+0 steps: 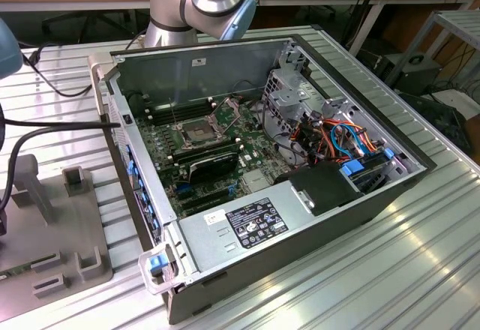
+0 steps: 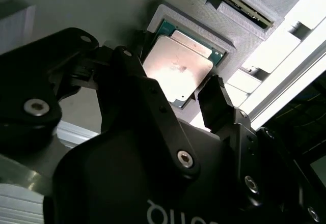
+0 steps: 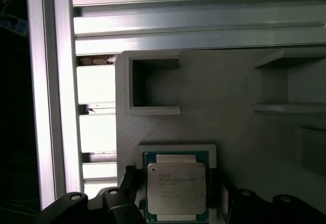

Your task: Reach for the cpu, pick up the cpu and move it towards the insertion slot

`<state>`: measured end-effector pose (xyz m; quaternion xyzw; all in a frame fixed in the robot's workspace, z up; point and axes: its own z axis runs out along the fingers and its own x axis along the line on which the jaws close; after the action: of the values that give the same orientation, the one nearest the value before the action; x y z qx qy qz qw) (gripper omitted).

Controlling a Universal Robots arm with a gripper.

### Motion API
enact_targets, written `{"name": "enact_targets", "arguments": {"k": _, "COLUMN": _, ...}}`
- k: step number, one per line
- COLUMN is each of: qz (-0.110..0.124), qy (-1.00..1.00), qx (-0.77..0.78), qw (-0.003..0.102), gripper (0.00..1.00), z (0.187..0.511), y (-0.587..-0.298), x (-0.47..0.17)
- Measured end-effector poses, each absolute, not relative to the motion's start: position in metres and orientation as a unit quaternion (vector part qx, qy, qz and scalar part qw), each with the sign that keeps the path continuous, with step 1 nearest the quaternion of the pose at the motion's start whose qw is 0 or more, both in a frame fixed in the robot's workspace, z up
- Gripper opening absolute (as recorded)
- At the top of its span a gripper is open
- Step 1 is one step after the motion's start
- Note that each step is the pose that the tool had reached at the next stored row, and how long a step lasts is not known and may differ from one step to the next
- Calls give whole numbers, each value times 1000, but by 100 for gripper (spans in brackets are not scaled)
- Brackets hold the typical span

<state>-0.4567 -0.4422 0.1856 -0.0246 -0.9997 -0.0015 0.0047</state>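
Note:
The cpu (image 3: 177, 186) (image 2: 175, 71), a pale silvery square on a green edge, lies flat in a raised pocket of a grey printed fixture (image 3: 229, 81). My gripper (image 3: 177, 196) (image 2: 175, 89) hovers over it, open. One black finger (image 2: 130, 68) stands on one side of the pocket and the other finger (image 2: 216, 102) on the opposite side, neither pressing the chip. In the exterior view the insertion slot (image 1: 196, 130) sits on the motherboard inside the open computer case, its metal retention frame (image 1: 225, 109) swung up.
The grey fixture (image 1: 45, 217) lies on the slatted aluminium table at the exterior view's left, beside the case wall (image 1: 135, 172). Inside the case are a black shrouded card (image 1: 214, 166), memory slots (image 1: 176, 109), a power supply (image 1: 247, 225) and a drive cage (image 1: 300, 94). An empty pocket (image 3: 153, 86) adjoins the cpu.

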Motion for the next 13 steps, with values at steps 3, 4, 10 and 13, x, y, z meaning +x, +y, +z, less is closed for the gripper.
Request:
{"name": "enact_targets", "arguments": {"k": 3, "qz": -1, "qy": -1000, "qx": -25, "qw": 5, "gripper": 70, "z": 186, "y": -442, "x": -457}}
{"name": "enact_targets", "arguments": {"k": 4, "qz": -1, "qy": -1000, "qx": -25, "qw": 5, "gripper": 68, "z": 186, "y": -442, "x": -457}}
{"name": "enact_targets", "arguments": {"k": 10, "qz": 1, "qy": -1000, "qx": -25, "qw": 5, "gripper": 61, "z": 188, "y": -442, "x": -457}}
{"name": "enact_targets", "arguments": {"k": 13, "qz": 2, "qy": -1000, "qx": -25, "qw": 5, "gripper": 61, "z": 189, "y": -442, "x": -457}}
